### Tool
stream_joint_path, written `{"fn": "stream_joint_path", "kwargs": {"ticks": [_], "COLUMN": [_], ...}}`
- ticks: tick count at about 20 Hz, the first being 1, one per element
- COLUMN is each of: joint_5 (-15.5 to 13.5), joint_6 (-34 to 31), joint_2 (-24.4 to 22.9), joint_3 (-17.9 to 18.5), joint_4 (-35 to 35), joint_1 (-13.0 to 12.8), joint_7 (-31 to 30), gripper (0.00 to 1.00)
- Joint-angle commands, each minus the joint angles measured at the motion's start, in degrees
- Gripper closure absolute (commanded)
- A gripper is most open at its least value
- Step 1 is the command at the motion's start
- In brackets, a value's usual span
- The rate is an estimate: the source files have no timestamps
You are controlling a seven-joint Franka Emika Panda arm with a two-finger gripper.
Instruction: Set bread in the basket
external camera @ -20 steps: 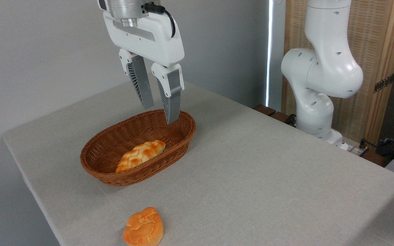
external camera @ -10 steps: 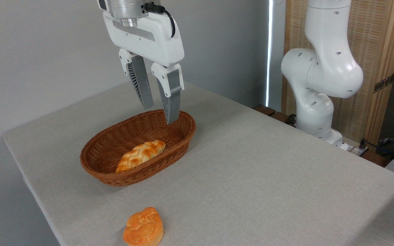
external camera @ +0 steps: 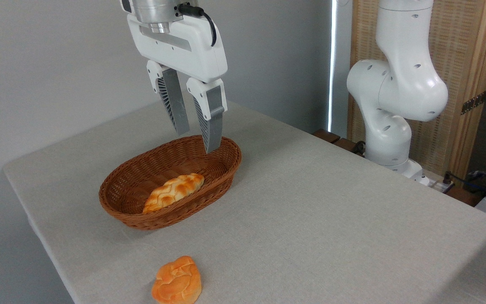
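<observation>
At the near edge of the grey cloth-covered table (external camera: 310,219) lies the bread (external camera: 177,281), a roundish orange bun, its slightly longer side running near to far. Farther back sits the basket (external camera: 209,179), long axis slanting from near left to far right, with a paler braided loaf (external camera: 174,191) inside. Above its far end hangs the gripper (external camera: 195,141), fingers fully apart, holding nothing. Behind stand a grey wall (external camera: 57,63) and the arm's white base (external camera: 390,126).
</observation>
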Motion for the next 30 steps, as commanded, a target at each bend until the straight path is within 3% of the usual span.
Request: {"fn": "stream_joint_path", "kwargs": {"ticks": [1,9,21,30], "joint_5": [-0.6,-0.5,-0.5,-0.4], "joint_6": [1.2,2.3,14.1,18.0], "joint_2": [-0.7,-0.7,0.4,2.2], "joint_3": [0.2,0.3,1.9,2.0], "joint_4": [-0.5,-0.9,-6.8,-7.0], "joint_1": [0.2,0.2,1.1,2.2], "joint_7": [1.1,1.1,0.8,0.6], "gripper": [0.00,0.00,0.00,0.00]}}
